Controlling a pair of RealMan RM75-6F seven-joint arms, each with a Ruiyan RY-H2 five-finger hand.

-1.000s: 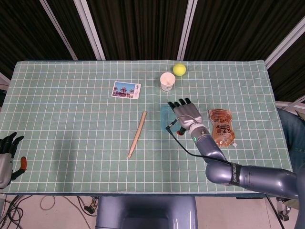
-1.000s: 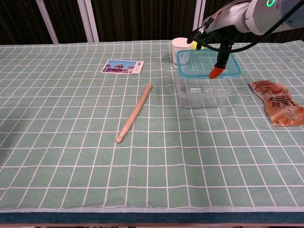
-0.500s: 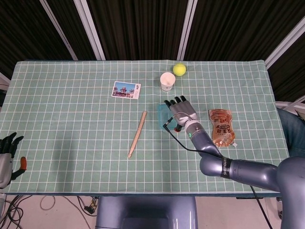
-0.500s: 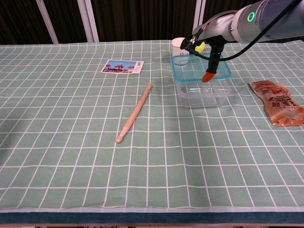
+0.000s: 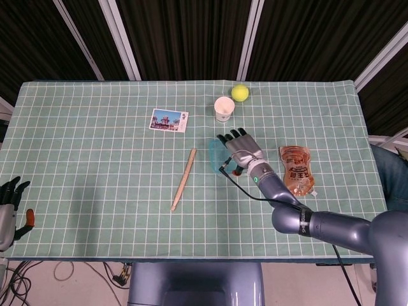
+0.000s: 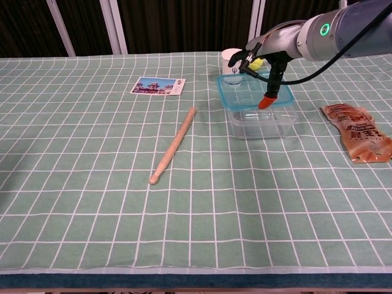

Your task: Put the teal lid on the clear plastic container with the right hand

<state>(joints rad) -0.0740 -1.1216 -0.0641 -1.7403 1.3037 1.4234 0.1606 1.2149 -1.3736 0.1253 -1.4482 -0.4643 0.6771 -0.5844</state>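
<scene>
My right hand (image 5: 240,149) (image 6: 262,58) holds the teal lid (image 6: 252,93) (image 5: 214,153) flat just above the clear plastic container (image 6: 262,123), its thumb over the lid's near edge. The lid sits a little to the left of the container's rim and overhangs it there. In the head view the hand and lid hide most of the container. My left hand (image 5: 11,207) hangs off the table's left front corner, away from everything, its fingers apart and holding nothing.
A white paper cup (image 5: 224,108) (image 6: 231,60) and a yellow-green ball (image 5: 240,92) stand just behind the container. An orange snack pouch (image 5: 297,169) (image 6: 360,139) lies to its right. A wooden stick (image 5: 183,179) (image 6: 174,144) and a postcard (image 5: 169,120) (image 6: 158,86) lie to the left.
My right hand has carried the teal lid leftwards and down, from higher above and slightly right of the container to just over its rim. The left hand has barely moved.
</scene>
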